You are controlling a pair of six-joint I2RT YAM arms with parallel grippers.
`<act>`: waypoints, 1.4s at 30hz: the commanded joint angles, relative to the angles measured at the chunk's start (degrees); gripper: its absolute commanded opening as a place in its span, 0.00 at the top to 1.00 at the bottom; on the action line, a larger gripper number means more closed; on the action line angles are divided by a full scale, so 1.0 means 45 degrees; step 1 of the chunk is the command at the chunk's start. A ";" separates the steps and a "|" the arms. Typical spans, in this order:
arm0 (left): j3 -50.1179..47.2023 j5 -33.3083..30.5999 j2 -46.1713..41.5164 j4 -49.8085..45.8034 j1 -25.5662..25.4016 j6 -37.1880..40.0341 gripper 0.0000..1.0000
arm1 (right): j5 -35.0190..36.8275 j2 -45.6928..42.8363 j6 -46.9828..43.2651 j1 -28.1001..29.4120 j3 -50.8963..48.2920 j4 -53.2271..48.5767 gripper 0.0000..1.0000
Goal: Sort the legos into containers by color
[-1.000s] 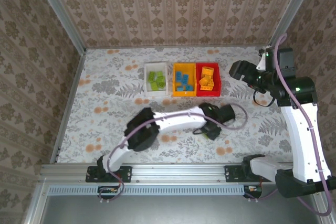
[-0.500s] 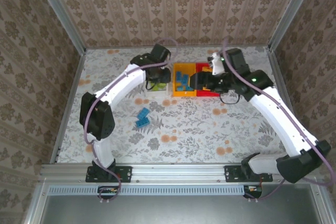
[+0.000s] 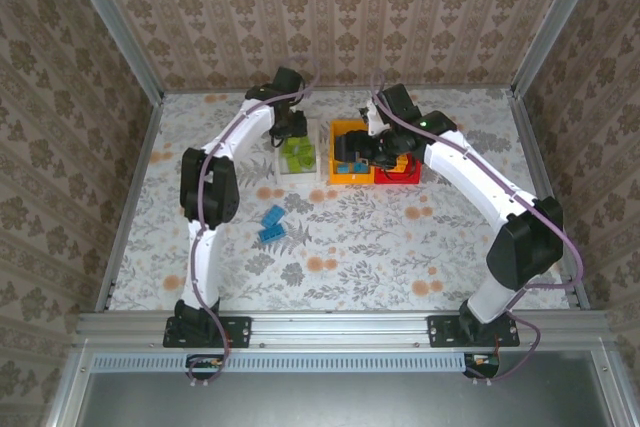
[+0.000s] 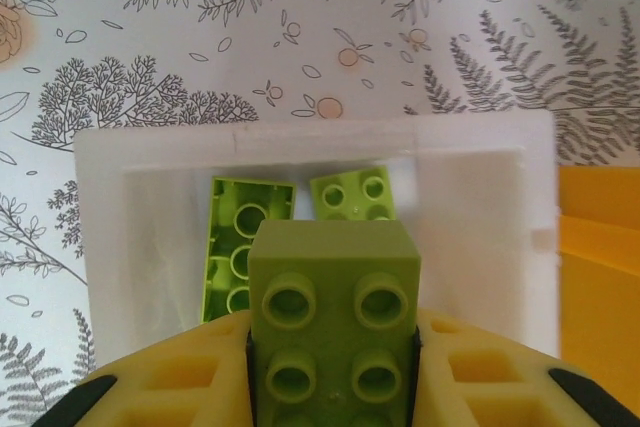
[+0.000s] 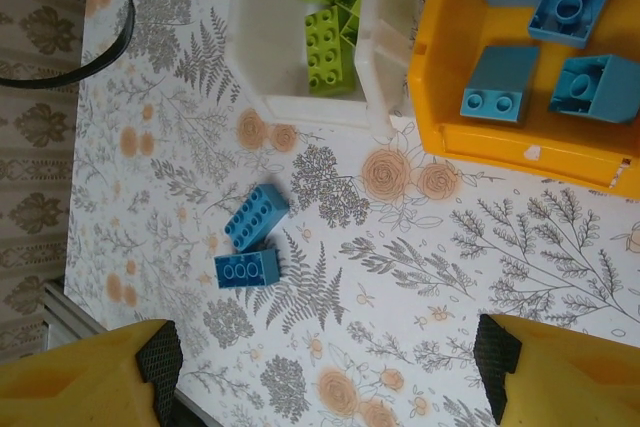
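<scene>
Lime-green brick (image 4: 332,277) clamped in the left jaws hung over the white bin (image 4: 472,237) and its like bricks (image 4: 240,237), where we judged a low, centred release best; the right jaws stood wide open, empty.

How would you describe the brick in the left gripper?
Find the white bin, leftmost of three at the table's far side. The lime green brick sits over it, clamped in the left gripper; its green neighbours lie loose inside.
</scene>
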 commanded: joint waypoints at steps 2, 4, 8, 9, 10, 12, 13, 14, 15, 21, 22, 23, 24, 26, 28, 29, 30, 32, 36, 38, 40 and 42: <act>0.0514 0.0360 0.0249 -0.0400 0.0130 0.0276 0.58 | 0.0099 0.0232 -0.0282 0.0141 0.0442 -0.0531 0.19; 0.0519 0.0562 0.0304 -0.0395 0.0120 0.0268 0.54 | 0.0134 0.0303 -0.0318 0.0190 0.0463 -0.0627 0.19; 0.0404 0.0767 0.0110 -0.0421 0.0017 0.0243 0.47 | 0.0246 0.0487 -0.0467 0.0325 0.0507 -0.0816 0.19; 0.0354 0.0795 0.0037 -0.0429 -0.0003 0.0233 0.47 | 0.0302 0.0510 -0.0529 0.0379 0.0536 -0.0885 0.19; 0.0297 0.0821 -0.0107 -0.0424 -0.0003 0.0193 0.47 | 0.0395 0.0557 -0.0662 0.0476 0.0595 -0.0986 0.19; 0.0064 0.0856 -0.0528 -0.0273 -0.0022 0.0086 0.47 | 0.0654 0.0645 -0.1058 0.0742 0.0729 -0.1220 0.19; -0.0067 0.0933 -0.0781 -0.0155 -0.0040 -0.0038 0.49 | 0.0811 0.0650 -0.1350 0.0971 0.0758 -0.1320 0.18; -0.0209 0.0993 -0.1125 -0.0043 -0.0037 -0.0191 0.50 | 0.0894 0.0661 -0.1578 0.1134 0.0721 -0.1309 0.19; -0.0309 0.1021 -0.1456 0.0036 -0.0058 -0.0313 0.51 | 0.0949 0.0620 -0.1772 0.1332 0.0631 -0.1244 0.19; -0.2739 0.0391 -0.4704 0.0699 -0.0108 -0.1516 0.53 | 0.1756 0.0683 -0.3787 0.3356 -0.0370 -0.0237 0.19; -0.3510 0.0197 -0.5465 0.0794 -0.0008 -0.1771 0.53 | 0.2043 0.0883 -0.4134 0.3803 -0.0533 -0.0027 0.18; -0.4360 0.0074 -0.6151 0.0845 0.0150 -0.2043 0.53 | 0.2230 0.1049 -0.4330 0.4129 -0.0627 0.0136 0.18; -0.5232 -0.0029 -0.6970 0.0794 0.0374 -0.2316 0.53 | 0.2501 0.1325 -0.4446 0.4469 -0.0630 0.0220 0.16; -0.6992 -0.0149 -0.8513 0.0734 0.0867 -0.2841 0.52 | 0.2986 0.1967 -0.4438 0.5008 -0.0350 0.0192 0.14; -0.8773 -0.0508 -1.0177 0.0660 0.1303 -0.3124 0.52 | 0.3314 0.2568 -0.4271 0.5443 -0.0039 0.0305 0.11; -0.9622 -0.0747 -1.1003 0.0528 0.1479 -0.3215 0.52 | 0.3492 0.2888 -0.4149 0.5641 0.0116 0.0406 0.09; -1.0093 -0.0884 -1.1693 0.0378 0.1607 -0.3272 0.52 | 0.3730 0.3188 -0.3976 0.5804 0.0343 0.0406 0.08; -1.1478 -0.1265 -1.3422 -0.0234 0.1823 -0.3483 0.51 | 0.3870 0.3941 -0.3535 0.6026 0.1000 0.0164 0.09; -1.2944 -0.1662 -1.5830 -0.1422 0.1856 -0.3748 0.51 | 0.3522 0.4662 -0.3105 0.6478 0.1505 0.0447 0.13; -1.3394 -0.1833 -1.6852 -0.2063 0.1854 -0.3777 0.52 | 0.3643 0.4908 -0.3635 0.6795 0.1555 0.0580 0.14; -1.3713 -0.1817 -1.7613 -0.2590 0.1870 -0.3785 0.51 | 0.3889 0.5112 -0.4313 0.6904 0.1411 0.0696 0.12; -1.3942 -0.1747 -1.8226 -0.3013 0.1854 -0.3808 0.51 | 0.4046 0.5497 -0.5015 0.6825 0.1453 0.0590 0.09</act>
